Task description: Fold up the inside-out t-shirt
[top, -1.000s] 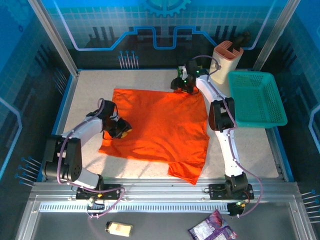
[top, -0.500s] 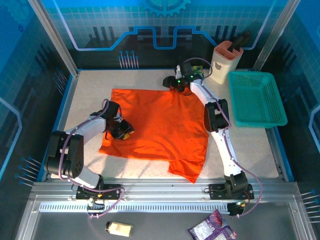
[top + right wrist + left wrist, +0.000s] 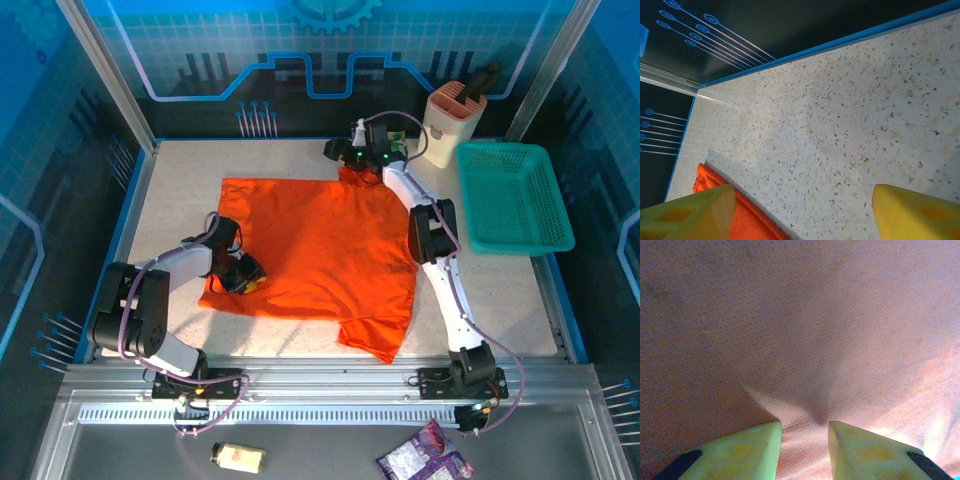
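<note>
Speckled beige table underfoot, a blue lip running round its edge, and dark blue panels with pale circuit lines boxing the cell in on all sides. A ribbed metal rail runs across the near edge, and below it lie a purple packet and a small yellowish object.

The inside-out t-shirt lies spread out in the middle of the table, bright orange, plain, softly creased, with one sleeve poking toward the near edge. The left gripper is down on the shirt's left side, and in the left wrist view the fingertips stand a little apart with the orange weave lying beneath them. The right gripper hangs over the shirt's far edge, and in the right wrist view its yellow fingers are spread wide above bare table, a strip of orange hem just beside the left one.

At the right side there's the teal mesh basket, its mesh floor in plain sight. Behind it, touching its far corner, stands a beige holder with a dark handle sticking up out of it
</note>
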{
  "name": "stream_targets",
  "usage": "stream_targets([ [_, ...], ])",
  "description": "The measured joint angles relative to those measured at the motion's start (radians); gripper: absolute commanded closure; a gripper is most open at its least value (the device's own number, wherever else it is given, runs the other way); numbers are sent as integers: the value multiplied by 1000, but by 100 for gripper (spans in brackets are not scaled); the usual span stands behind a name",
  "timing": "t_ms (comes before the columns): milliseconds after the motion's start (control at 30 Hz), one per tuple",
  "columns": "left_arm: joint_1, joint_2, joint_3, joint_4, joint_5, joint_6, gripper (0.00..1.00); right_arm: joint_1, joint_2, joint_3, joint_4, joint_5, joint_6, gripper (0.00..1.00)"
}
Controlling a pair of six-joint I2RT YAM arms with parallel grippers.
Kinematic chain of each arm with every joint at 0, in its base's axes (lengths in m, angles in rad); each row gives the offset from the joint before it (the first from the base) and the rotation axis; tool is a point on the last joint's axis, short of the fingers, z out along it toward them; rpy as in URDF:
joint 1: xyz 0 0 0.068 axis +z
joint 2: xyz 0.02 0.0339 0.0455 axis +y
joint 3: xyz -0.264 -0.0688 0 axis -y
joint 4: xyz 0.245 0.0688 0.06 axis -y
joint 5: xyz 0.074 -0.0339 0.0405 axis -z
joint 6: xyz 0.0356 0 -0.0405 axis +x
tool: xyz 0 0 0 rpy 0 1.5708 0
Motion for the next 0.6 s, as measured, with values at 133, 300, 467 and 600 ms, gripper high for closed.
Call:
stream_targets([
  [133, 0, -16, -4, -3, -2, 0, 67, -25, -148, -169, -27, -8, -22, 27],
  [300, 0, -29, 0, -36, -13, 2, 67, -65, -333, -325, -51, -12, -47, 28],
  [467, 0, -24, 2, -62, -32, 13, 67, -96, -380, -397, -33, -41, -50, 29],
  [600, 0, -16, 1, -61, -32, 25, 67, -97, -331, -426, -18, -62, -35, 30],
])
